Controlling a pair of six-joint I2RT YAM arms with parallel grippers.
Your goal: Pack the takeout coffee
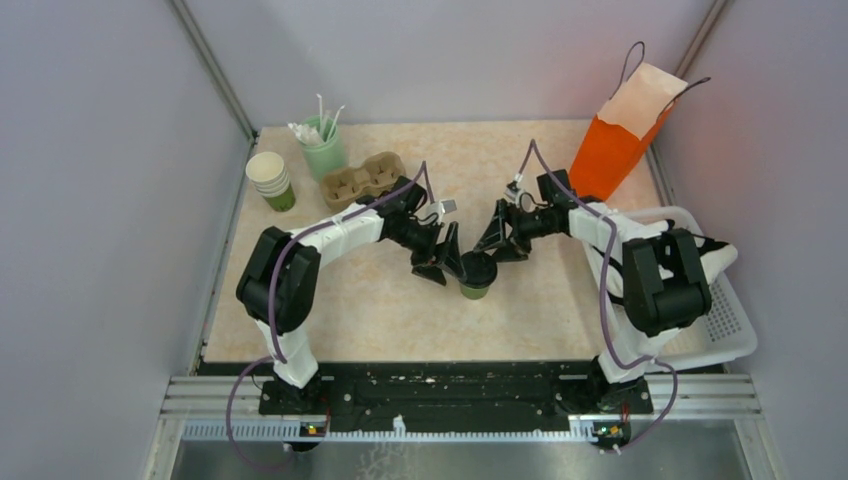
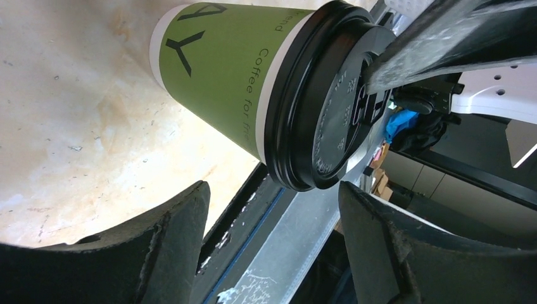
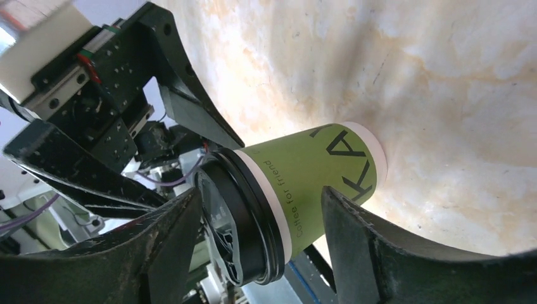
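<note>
A lidded takeout coffee [image 1: 478, 276] stands upright at the middle of the bench [image 1: 340, 310], hemmed in by two arms. The left end effector [image 1: 437, 262], fingers spread wide and empty, sits just beside the cup on its left. The right end effector [image 1: 497, 243], equally wide open, flanks it from behind; whether it touches cannot be told. A white basket [image 1: 735, 335] lies off right. Further back stand a cardboard cup carrier [image 1: 362, 180], a stack of paper cups [image 1: 270, 180], a pale-green cup of sticks [image 1: 322, 148] and an orange paper bag [image 1: 622, 140].
</note>
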